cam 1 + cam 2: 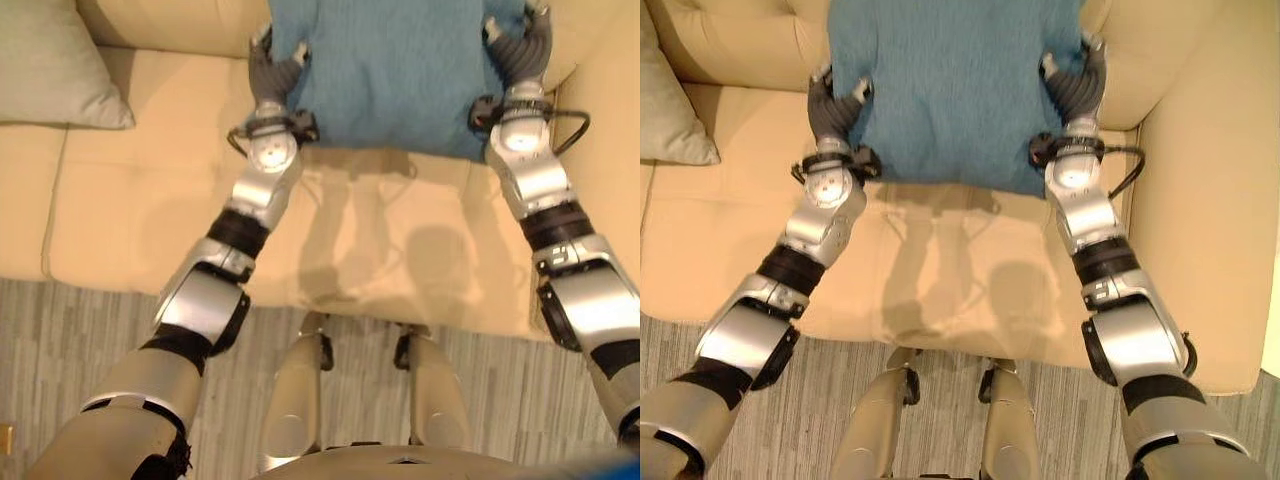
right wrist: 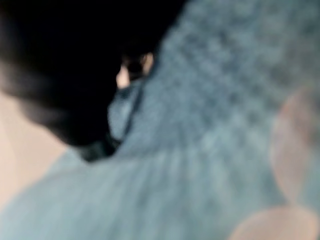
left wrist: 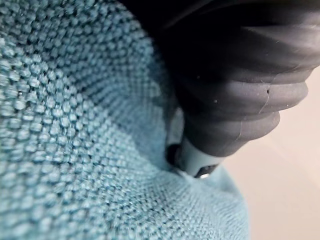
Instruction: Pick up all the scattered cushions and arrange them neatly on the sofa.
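Observation:
A blue woven cushion (image 1: 390, 70) is held upright between my two hands, against the backrest of the beige sofa (image 1: 150, 220). My left hand (image 1: 272, 72) clamps its left edge, with the thumb on the front face. On the opposite edge my right hand (image 1: 524, 52) grips the same way. The cushion's lower edge hangs just above the seat. Up close, the left wrist view has the knit fabric (image 3: 75, 125) dented by a fingertip beside the dark cover (image 3: 235, 75). The right wrist view has blue fabric (image 2: 210, 150) past that hand's dark cover (image 2: 60, 75).
A pale grey-green cushion (image 1: 50, 65) leans on the sofa's seat at the left. The sofa's right armrest (image 1: 1210, 200) rises close beside my right arm. Grey striped carpet (image 1: 90, 330) runs along the sofa's front edge.

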Available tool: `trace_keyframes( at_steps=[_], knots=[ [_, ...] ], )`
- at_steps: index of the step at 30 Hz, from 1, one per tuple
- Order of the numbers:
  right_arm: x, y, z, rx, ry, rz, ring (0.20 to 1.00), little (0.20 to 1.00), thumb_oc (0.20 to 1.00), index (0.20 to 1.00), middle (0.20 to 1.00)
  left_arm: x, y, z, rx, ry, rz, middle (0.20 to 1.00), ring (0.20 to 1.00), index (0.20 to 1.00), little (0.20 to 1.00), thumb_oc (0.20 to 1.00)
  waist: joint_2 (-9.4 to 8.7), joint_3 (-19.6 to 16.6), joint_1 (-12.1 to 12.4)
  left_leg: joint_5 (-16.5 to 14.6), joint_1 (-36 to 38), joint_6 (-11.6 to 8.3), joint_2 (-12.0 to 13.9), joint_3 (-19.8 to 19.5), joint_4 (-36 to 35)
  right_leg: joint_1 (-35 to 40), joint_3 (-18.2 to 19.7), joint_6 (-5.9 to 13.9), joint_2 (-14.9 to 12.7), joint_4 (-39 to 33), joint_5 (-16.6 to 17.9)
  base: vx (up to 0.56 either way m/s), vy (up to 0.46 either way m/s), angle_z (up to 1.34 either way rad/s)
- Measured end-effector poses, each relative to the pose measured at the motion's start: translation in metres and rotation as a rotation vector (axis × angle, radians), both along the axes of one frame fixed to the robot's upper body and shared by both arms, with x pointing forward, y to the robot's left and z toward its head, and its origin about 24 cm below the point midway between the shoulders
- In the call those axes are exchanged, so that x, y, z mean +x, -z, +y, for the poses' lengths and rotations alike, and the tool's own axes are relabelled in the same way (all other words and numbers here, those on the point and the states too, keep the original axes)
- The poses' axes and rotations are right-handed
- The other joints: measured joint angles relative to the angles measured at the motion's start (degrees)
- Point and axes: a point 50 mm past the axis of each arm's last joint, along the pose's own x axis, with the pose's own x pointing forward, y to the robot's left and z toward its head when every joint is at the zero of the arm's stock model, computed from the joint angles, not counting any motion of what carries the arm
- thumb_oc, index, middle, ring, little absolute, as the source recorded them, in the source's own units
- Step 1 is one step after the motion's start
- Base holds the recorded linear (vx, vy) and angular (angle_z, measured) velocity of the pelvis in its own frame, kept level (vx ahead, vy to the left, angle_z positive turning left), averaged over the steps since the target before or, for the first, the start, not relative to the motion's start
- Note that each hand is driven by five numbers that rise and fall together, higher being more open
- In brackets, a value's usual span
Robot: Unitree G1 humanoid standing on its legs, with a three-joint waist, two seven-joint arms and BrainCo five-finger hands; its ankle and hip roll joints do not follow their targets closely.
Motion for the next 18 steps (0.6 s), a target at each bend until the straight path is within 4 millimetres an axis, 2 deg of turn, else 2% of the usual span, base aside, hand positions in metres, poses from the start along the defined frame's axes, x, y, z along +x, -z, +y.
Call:
trace_keyframes(
  at_steps=[5, 9, 10, 11, 12, 13, 16, 17, 18],
  knots=[
    [-0.001, -0.028, 0.005, -0.049, 0.078, -0.071, 0.200, 0.200, 0.200, 0.200, 0.200, -0.003, -0.031, -0.007, 0.021, -0.061, -0.080, 0.200, 0.200, 0.200, 0.200, 0.200, 0.03, 0.0, -0.1, 1.4, -5.6, 0.04, 0.2, -0.5, -0.2, -5.9, -0.1, -0.26, 0.1, 0.8, 0.4, 0.03, -0.010, 0.03],
    [-0.003, -0.065, 0.012, -0.092, 0.122, -0.126, 0.200, 0.200, 0.200, 0.200, 0.200, -0.003, -0.067, -0.011, 0.057, -0.104, -0.128, 0.200, 0.200, 0.200, 0.200, 0.200, 0.06, -0.1, -0.1, 3.4, -12.6, -0.01, 0.3, -0.4, -0.2, -13.5, 0.5, -0.35, 0.2, 1.6, 1.9, 0.02, 0.003, -0.06],
    [-0.002, -0.072, 0.011, -0.126, 0.154, -0.117, 0.200, 0.200, 0.200, 0.200, 0.200, -0.003, -0.074, -0.012, 0.078, -0.121, -0.129, 0.250, 0.250, 0.250, 0.250, 0.250, 0.07, -0.1, -0.2, 3.9, -14.9, 0.00, 0.3, -0.4, -0.2, -16.0, 0.6, -0.12, 0.2, 1.6, 2.6, 0.01, 0.018, -0.06],
    [-0.002, -0.076, 0.009, -0.139, 0.168, -0.106, 0.200, 0.200, 0.200, 0.200, 0.200, -0.002, -0.078, -0.013, 0.086, -0.127, -0.123, 0.401, 0.401, 0.401, 0.401, 0.401, 0.08, -0.1, -0.1, 4.2, -16.3, -0.04, 0.4, -0.5, -0.3, -17.4, 0.8, -0.03, 0.3, 1.6, 3.0, 0.01, 0.024, -0.06],
    [-0.002, -0.080, 0.007, -0.134, 0.173, -0.101, 0.200, 0.200, 0.200, 0.200, 0.200, -0.002, -0.080, -0.013, 0.098, -0.135, -0.120, 0.912, 0.912, 0.912, 0.912, 0.912, 0.09, -0.1, -0.1, 4.5, -17.5, -0.05, 0.3, -0.5, -0.3, -18.6, 0.9, -0.18, 0.3, 1.6, 3.3, 0.01, 0.019, -0.04],
    [-0.002, -0.081, 0.005, -0.119, 0.167, -0.094, 0.200, 0.200, 0.200, 0.200, 0.200, -0.002, -0.082, -0.014, 0.095, -0.129, -0.119, 1.000, 1.000, 1.000, 1.000, 1.000, 0.09, -0.1, -0.1, 4.8, -18.4, -0.19, 0.3, -0.5, -0.6, -19.7, 1.0, -0.21, 0.3, 1.6, 3.5, 0.00, 0.000, 0.00],
    [0.000, -0.081, 0.001, -0.089, 0.150, -0.052, 0.200, 0.200, 0.200, 0.200, 0.200, -0.001, -0.083, -0.017, 0.075, -0.089, -0.089, 1.000, 1.000, 1.000, 1.000, 1.000, 0.92, 0.7, 0.0, 5.8, -20.3, 0.02, -0.1, -0.2, -1.2, -22.3, 1.8, 0.22, 0.0, 1.7, 4.3, 0.00, 0.006, -0.02],
    [0.001, -0.080, -0.001, -0.069, 0.143, -0.039, 0.285, 0.285, 0.285, 0.285, 0.285, -0.001, -0.082, -0.020, 0.075, -0.069, -0.081, 1.000, 1.000, 1.000, 1.000, 1.000, 1.07, 0.8, 0.2, 5.8, -20.3, 0.06, -0.2, -0.1, -1.3, -22.4, 2.0, 0.25, 0.0, 1.8, 4.3, 0.00, 0.000, 0.00],
    [0.002, -0.082, 0.000, -0.056, 0.135, -0.023, 0.511, 0.511, 0.511, 0.511, 0.511, -0.001, -0.083, -0.020, 0.071, -0.059, -0.077, 1.000, 1.000, 1.000, 1.000, 1.000, 1.09, 0.8, 0.2, 5.8, -20.3, 0.06, -0.2, 0.0, -1.3, -22.5, 2.2, 0.27, 0.0, 1.8, 4.3, 0.00, -0.001, -0.03]
  ],
)
